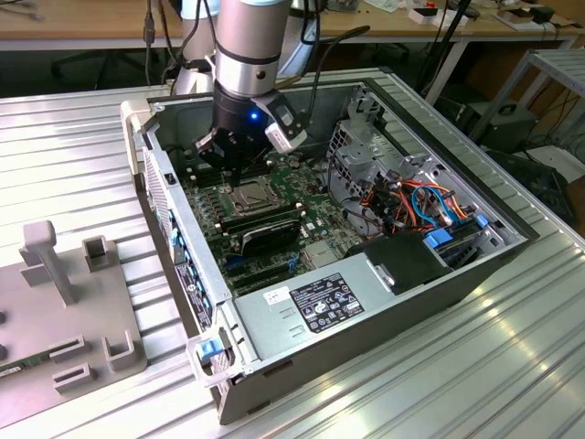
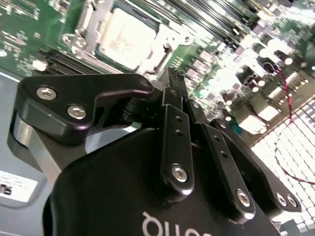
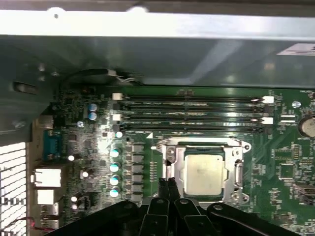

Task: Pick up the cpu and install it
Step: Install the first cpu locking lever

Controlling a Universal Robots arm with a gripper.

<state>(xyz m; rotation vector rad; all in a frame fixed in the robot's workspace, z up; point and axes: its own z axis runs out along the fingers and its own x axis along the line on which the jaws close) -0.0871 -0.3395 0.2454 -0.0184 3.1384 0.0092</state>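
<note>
The cpu (image 3: pixel 204 172), a flat square chip with a dull silver top, lies in its socket on the green motherboard (image 3: pixel 285 167), with a silver metal frame (image 3: pixel 202 143) around it. It also appears in the second wrist view as the cpu (image 2: pixel 125 39) and in the exterior view as the cpu (image 1: pixel 249 194). My gripper (image 3: pixel 168 183) hovers just above the board at one edge of the socket, beside the chip. Its two black fingers (image 2: pixel 173 93) are pressed together with nothing between them. From outside, the gripper (image 1: pixel 234 174) hangs low inside the open computer case.
Long black memory slots (image 3: pixel 192 110) run beside the socket. The case's metal wall (image 3: pixel 157 54) rises behind them. A drive cage with coloured cables (image 1: pixel 416 197) and a power supply (image 1: pixel 320 306) sit inside the case. A grey fixture (image 1: pixel 64 302) stands on the table at the exterior view's left.
</note>
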